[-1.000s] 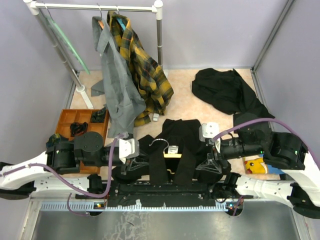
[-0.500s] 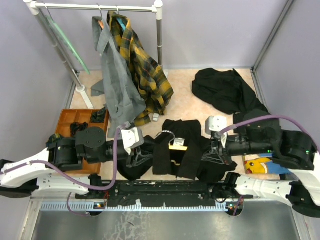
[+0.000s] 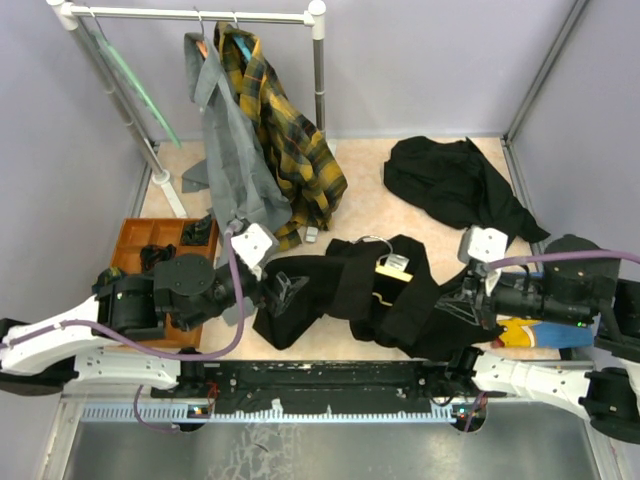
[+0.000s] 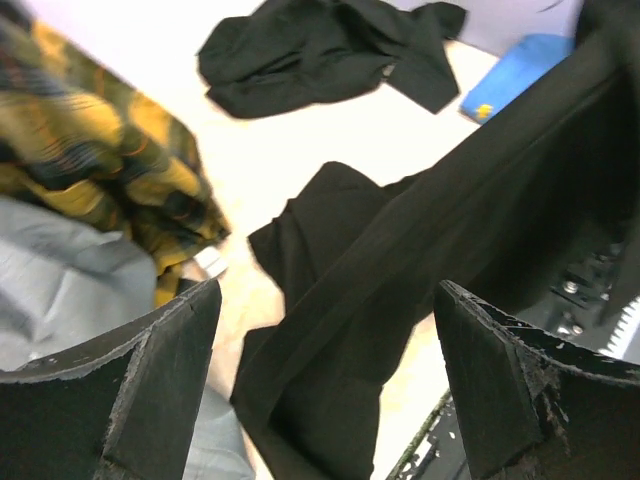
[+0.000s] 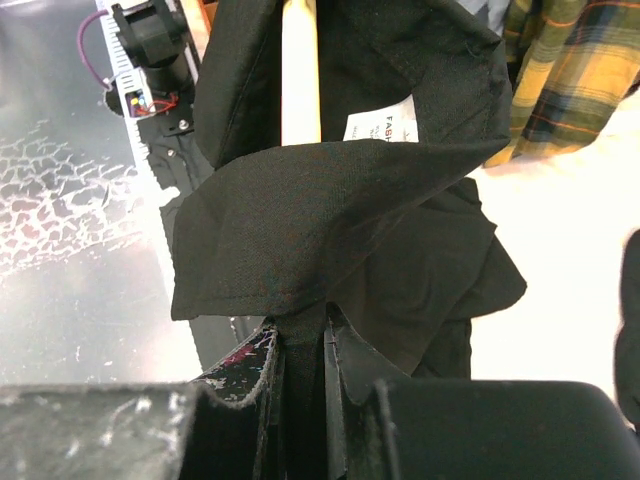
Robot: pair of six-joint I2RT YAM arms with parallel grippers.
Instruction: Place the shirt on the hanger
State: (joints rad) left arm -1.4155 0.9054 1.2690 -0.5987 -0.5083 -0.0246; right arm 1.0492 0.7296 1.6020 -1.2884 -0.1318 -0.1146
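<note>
Drawing the shirt over the hanger from one clamped grip

From the top camera: the shirt (image 3: 345, 290) lies bunched across the near part of the table (image 3: 360, 205), and the hanger (image 3: 392, 268) pokes out through its collar area, yellow end showing. I judge you are partway through dressing it. Pull slowly toward the right and watch that the hanger does not slide out of the neck. Take a new hold with the left only where the fabric is slack. The left gripper (image 3: 290, 290) sits at the shirt's left end, the right gripper (image 3: 468, 300) at its right end.

From the left wrist: your left jaws are spread wide and carry nothing. A black band of the shirt runs diagonally past them and seems clear of both fingers (image 4: 160, 380). Close only once cloth lies properly between them.

From the right wrist: your right jaws are clenched on a fold of the shirt, which fans upward from the pinch. The hanger stands upright behind that fold, just beside the white label (image 5: 385, 125). Hold that pinch firm and pull along the hanger's arm, not across it
</note>
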